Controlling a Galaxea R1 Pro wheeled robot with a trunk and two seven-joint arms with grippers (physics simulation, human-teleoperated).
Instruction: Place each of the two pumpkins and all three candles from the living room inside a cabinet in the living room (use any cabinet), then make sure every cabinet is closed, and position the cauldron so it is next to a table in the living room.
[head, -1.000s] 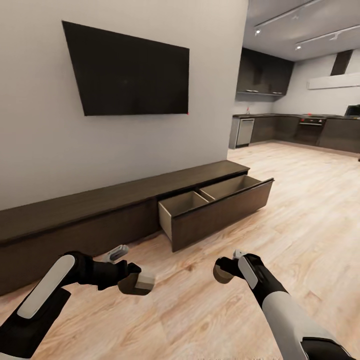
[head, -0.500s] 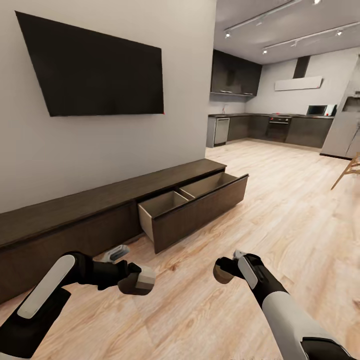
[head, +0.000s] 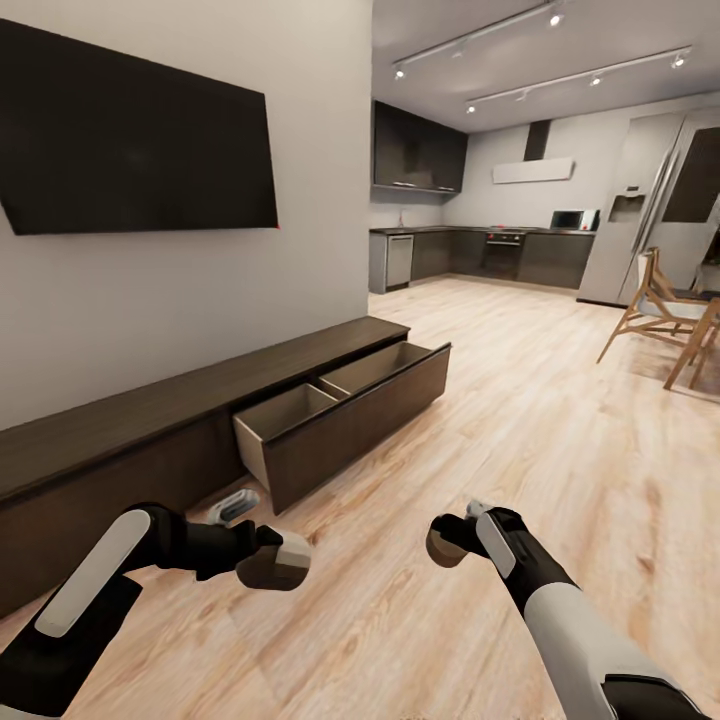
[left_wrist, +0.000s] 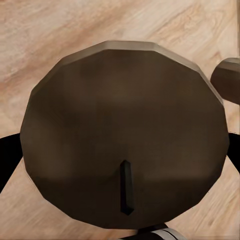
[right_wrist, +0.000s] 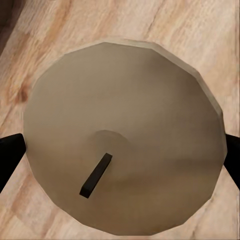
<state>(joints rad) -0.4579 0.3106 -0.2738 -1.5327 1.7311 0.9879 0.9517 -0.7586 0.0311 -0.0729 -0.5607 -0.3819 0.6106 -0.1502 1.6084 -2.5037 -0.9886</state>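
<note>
My left gripper (head: 272, 562) is shut on a dark brown candle (left_wrist: 120, 135), whose round top and black wick face the left wrist camera. My right gripper (head: 450, 542) is shut on a paler beige candle (right_wrist: 125, 130) with a black wick. Both hang low over the wood floor. Ahead and to the left, the long dark-brown cabinet (head: 130, 425) runs along the wall. Its wide drawer (head: 350, 425) is pulled out, showing two pale beige compartments with nothing visible inside. The pumpkins, the cauldron and the table are out of view.
A black TV (head: 130, 150) hangs on the wall above the cabinet. Open wood floor (head: 520, 420) stretches to a dark kitchen (head: 480, 250) and a fridge (head: 640, 220) at the back. Wooden chairs (head: 650, 310) stand at the right edge.
The whole picture has shifted left, so the camera has turned right; the chairs and fridge have come into view. Both arms hold their candles in the same pose.
</note>
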